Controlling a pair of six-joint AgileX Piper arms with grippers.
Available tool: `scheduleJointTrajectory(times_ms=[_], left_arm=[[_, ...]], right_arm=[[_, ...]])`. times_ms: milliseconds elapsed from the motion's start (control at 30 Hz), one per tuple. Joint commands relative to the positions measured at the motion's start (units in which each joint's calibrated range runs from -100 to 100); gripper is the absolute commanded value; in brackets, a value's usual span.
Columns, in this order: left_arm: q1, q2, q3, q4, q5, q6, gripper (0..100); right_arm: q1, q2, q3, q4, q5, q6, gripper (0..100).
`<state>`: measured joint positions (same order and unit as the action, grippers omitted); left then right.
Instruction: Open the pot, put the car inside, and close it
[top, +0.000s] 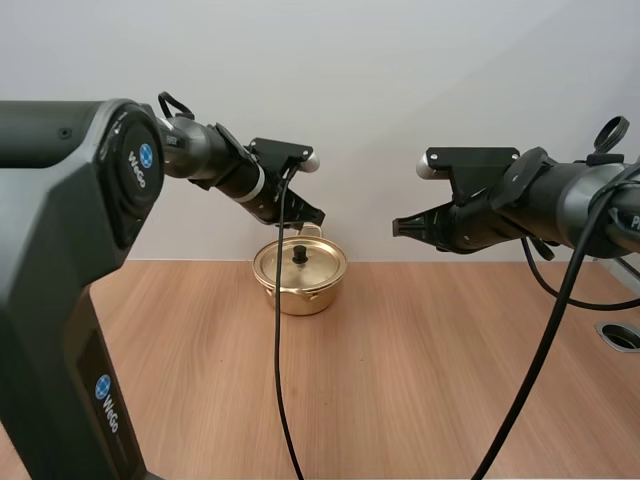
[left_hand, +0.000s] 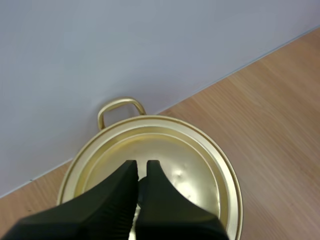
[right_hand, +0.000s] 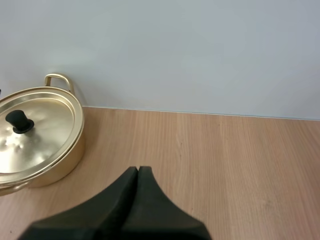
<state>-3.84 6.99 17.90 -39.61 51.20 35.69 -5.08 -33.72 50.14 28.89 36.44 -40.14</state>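
Observation:
A gold pot (top: 300, 290) stands at the back of the table near the wall, its lid (top: 300, 265) on and a black knob (top: 299, 254) on top. My left gripper (top: 316, 214) hangs just above and behind the lid, shut on nothing. From the left wrist, its fingers (left_hand: 120, 192) lie almost together over the lid (left_hand: 195, 170), covering the knob. Off to the right, my right gripper (top: 398, 228) is held high above the table, shut and empty. Past the right gripper (right_hand: 138, 170), the pot (right_hand: 45, 150) and knob (right_hand: 19, 121) show at the side.
The wooden table (top: 420, 380) stretches wide in front of and to the right of the pot. A round cable hole (top: 622, 335) sits at the table's right edge. The wall rises right behind the pot's rear handle (left_hand: 120, 107).

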Motion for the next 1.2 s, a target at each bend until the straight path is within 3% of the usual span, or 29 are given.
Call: scheduleJointTrajectory(times_ms=[0,133,300,433,600,700,900,1167], left_arm=[[0.03,-5.54,0.00,0.21,2.06,-1.18,0],[0.03,-15.72,0.00,1.09,13.28,-4.29,0],[0.10,-25.58,0.74,3.44,21.45,-8.77,0],[1.13,-36.45,12.91,6.01,-11.92,-18.70,0],[1.21,-51.35,35.83,7.42,-37.83,-18.32,0],[1.21,-59.15,49.50,7.46,-51.20,-18.34,0],[1.21,-72.82,69.31,7.05,-68.68,-18.23,0],[1.74,-95.18,82.10,5.05,-70.39,-16.98,0]], right_arm=[[0.00,0.02,0.03,2.47,1.02,2.03,0],[0.00,-1.64,0.14,2.77,2.79,2.15,0],[0.00,-9.49,3.52,3.19,-6.71,2.15,0],[0.00,-17.37,9.05,2.11,-8.94,2.04,0],[0.00,-26.97,17.06,2.11,-12.12,-3.48,0],[0.00,-33.24,21.57,2.11,-12.12,-3.49,0],[0.00,-47.22,30.70,2.11,-12.12,-4.75,0],[0.00,-51.08,40.83,-3.04,-11.60,-4.75,0]])
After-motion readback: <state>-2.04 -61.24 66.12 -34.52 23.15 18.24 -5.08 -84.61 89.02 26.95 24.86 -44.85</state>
